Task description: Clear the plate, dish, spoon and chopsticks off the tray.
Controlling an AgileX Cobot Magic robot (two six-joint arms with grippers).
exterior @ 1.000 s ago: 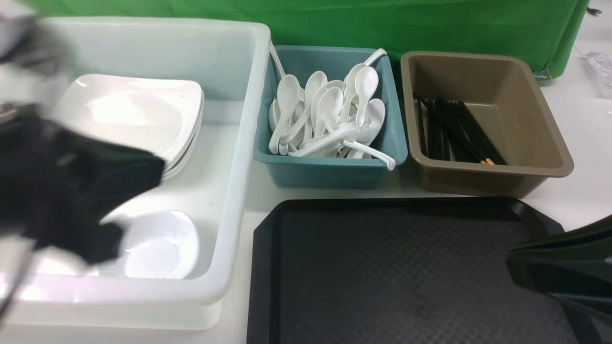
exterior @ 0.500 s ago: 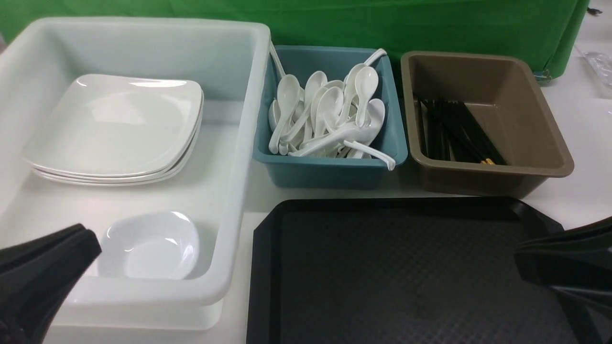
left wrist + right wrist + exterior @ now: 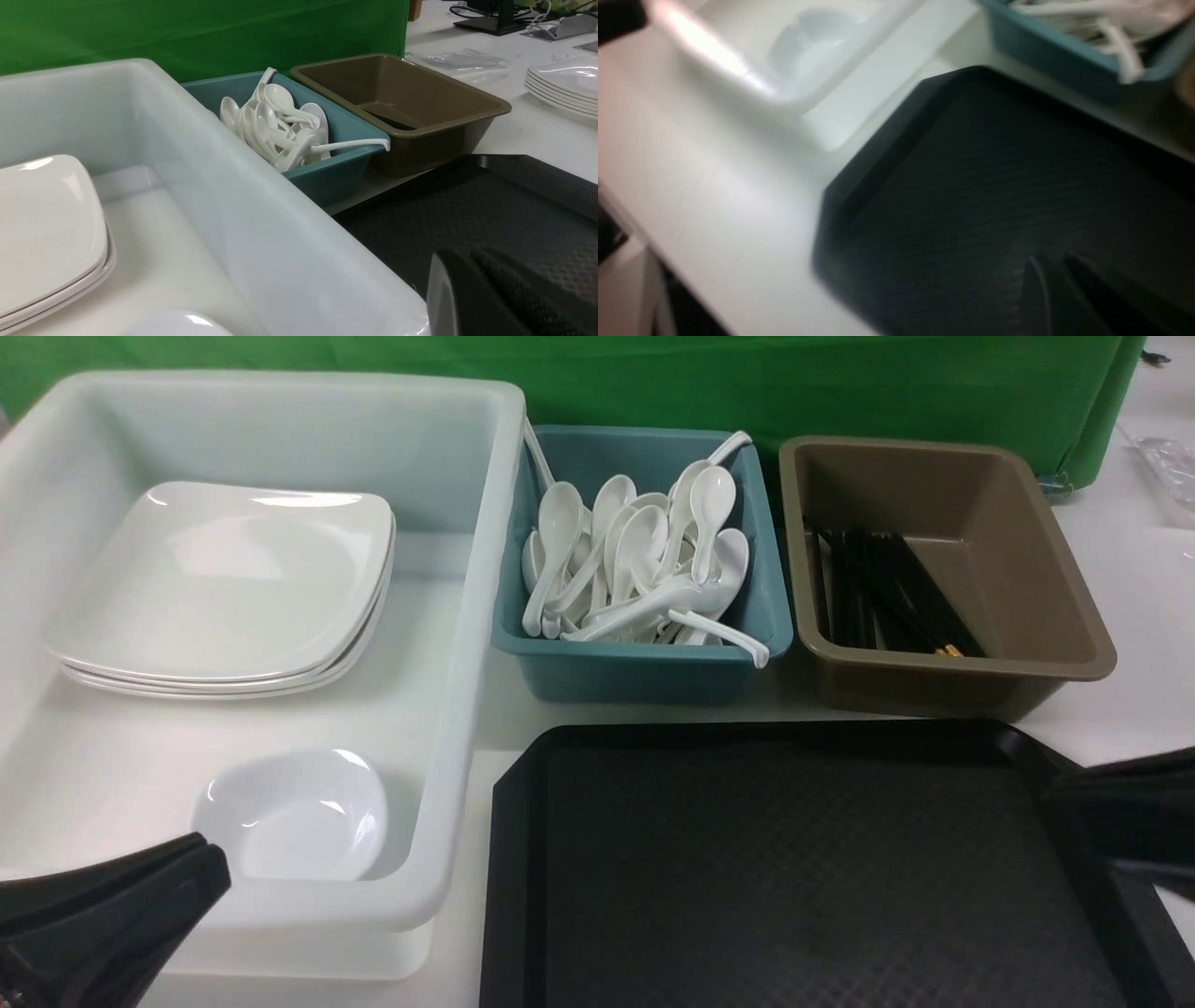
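On tray point(image 3: 794, 868): nothing. Inside tub point(image 3: 467, 644): plate point(image 3: 224, 583) atop stack, dish point(image 3: 299, 817) near front wall. Spoons point(image 3: 635, 565) in teal bin, chopsticks point(image 3: 887, 593) in brown bin. Left gripper point(image 3: 201, 873) — closed, empty. Right gripper point(image 3: 1064, 789) — nearly closed, empty, over tray's right edge.

left end effector point(image 3: 201, 868) withdrawn from tub, right end effector point(image 3: 1060, 791) retreating
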